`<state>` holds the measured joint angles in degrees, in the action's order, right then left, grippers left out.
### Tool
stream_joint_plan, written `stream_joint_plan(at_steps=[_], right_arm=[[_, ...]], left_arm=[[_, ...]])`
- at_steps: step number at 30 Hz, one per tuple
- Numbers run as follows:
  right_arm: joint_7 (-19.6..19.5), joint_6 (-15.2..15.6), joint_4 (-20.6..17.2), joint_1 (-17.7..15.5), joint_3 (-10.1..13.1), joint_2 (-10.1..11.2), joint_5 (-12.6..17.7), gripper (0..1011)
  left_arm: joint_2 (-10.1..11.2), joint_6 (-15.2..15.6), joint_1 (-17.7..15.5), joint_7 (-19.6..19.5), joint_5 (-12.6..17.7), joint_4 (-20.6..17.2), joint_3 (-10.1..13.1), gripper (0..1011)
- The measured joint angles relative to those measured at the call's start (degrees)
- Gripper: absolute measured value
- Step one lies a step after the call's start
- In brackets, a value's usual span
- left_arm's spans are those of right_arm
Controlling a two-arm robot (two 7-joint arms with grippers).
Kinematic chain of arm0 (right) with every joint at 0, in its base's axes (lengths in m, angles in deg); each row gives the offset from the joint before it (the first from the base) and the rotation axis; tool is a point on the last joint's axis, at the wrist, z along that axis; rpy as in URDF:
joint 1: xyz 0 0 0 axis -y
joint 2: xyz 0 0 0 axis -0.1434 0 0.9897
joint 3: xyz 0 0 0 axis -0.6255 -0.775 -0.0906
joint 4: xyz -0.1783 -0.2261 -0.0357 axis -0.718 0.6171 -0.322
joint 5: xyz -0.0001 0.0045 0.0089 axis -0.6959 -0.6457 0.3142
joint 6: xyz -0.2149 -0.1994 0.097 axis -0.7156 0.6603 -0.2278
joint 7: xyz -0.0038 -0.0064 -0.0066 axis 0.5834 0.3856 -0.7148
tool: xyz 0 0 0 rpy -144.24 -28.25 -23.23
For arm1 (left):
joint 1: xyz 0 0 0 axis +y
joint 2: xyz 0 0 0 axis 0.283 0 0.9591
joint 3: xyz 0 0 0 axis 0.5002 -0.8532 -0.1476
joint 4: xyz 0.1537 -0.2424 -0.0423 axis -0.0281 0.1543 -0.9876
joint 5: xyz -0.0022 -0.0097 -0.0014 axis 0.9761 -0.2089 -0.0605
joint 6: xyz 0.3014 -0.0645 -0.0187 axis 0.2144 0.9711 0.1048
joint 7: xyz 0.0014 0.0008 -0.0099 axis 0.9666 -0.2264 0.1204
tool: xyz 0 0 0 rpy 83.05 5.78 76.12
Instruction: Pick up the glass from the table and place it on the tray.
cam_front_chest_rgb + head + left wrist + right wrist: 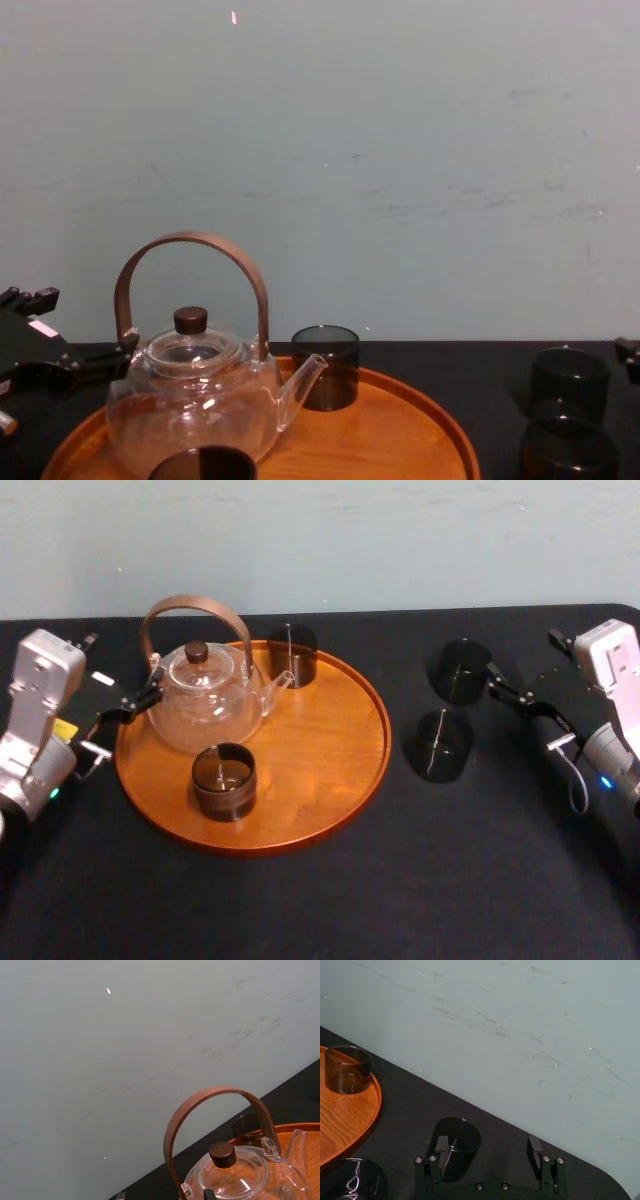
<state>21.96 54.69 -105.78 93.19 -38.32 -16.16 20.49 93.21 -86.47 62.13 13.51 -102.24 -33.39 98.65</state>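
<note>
Now our right hand (488,1146) hovers spread beside a glass (464,1139) on the table (420,1105); our left hand (148,697), also spread, sits by the teapot (205,710) on the tray (330,742).

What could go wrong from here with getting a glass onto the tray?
The right gripper, jaws open, has the far glass off-centre near one finger; closing could knock it over. The near glass stands close beside it and might get bumped. On the tray, the teapot, with the left gripper beside it, and two glasses fill the left part; a careless placement could hit them.
</note>
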Motion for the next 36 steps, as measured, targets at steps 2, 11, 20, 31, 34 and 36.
stream_joint_plan(at_steps=[2, 11, 20, 31, 34, 36], right_arm=[[0.00, 0.00, 0.00, 0.00, 0.00, 0.00, 0.00, 1002], [0.00, 0.00, 0.01, 0.00, 0.00, 0.00, 0.00, 1002], [0.00, 0.00, 0.00, 0.00, 0.00, 0.00, 0.00, 1002], [0.00, 0.00, 0.00, 0.00, 0.00, 0.00, 0.00, 1003], [0.00, 0.00, 0.00, 0.00, 0.00, 0.00, 0.00, 1002], [0.00, 0.00, 0.00, 0.00, 0.00, 0.00, 0.00, 1002]], left_arm=[[0.00, 0.00, 0.00, 0.00, 0.00, 0.00, 0.00, 1010], [0.00, 0.00, 0.00, 0.00, 0.00, 0.00, 0.00, 1010], [0.00, 0.00, 0.00, 0.00, 0.00, 0.00, 0.00, 1010], [0.00, 0.00, 0.00, 0.00, 0.00, 0.00, 0.00, 1010], [0.00, 0.00, 0.00, 0.00, 0.00, 0.00, 0.00, 1010], [0.00, 0.00, 0.00, 0.00, 0.00, 0.00, 0.00, 1010]])
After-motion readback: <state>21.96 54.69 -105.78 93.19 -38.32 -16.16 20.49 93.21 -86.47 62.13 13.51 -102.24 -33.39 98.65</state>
